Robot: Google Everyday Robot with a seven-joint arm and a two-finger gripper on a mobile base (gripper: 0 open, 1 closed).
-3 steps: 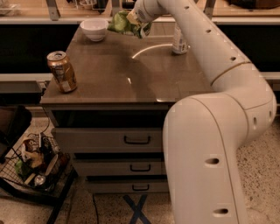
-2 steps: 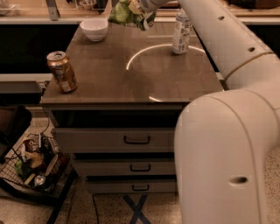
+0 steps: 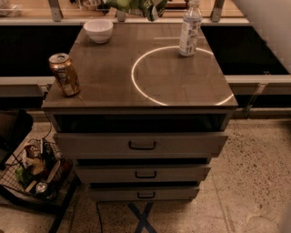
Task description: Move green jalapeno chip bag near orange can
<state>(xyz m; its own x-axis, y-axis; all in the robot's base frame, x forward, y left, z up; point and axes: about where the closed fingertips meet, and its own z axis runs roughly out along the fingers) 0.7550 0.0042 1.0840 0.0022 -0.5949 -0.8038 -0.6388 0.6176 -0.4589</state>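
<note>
The green jalapeno chip bag [image 3: 132,5] hangs in the air at the top edge of the camera view, above the far side of the table; only its lower part shows. My gripper [image 3: 155,5] is at that top edge, mostly cut off, shut on the bag's right end. The orange can [image 3: 65,75] stands upright at the table's front left corner, far from the bag. My white arm [image 3: 268,22] fills the top right corner.
A white bowl [image 3: 98,30] sits at the back left and a clear plastic bottle [image 3: 190,29] at the back right of the brown table [image 3: 173,77]. Drawers [image 3: 142,144] are below. A wire basket of clutter [image 3: 36,168] stands on the floor at left.
The bag has risen with the gripper to the top edge of the view. The arm has swung out of the foreground to the upper right, uncovering the table and drawers.
</note>
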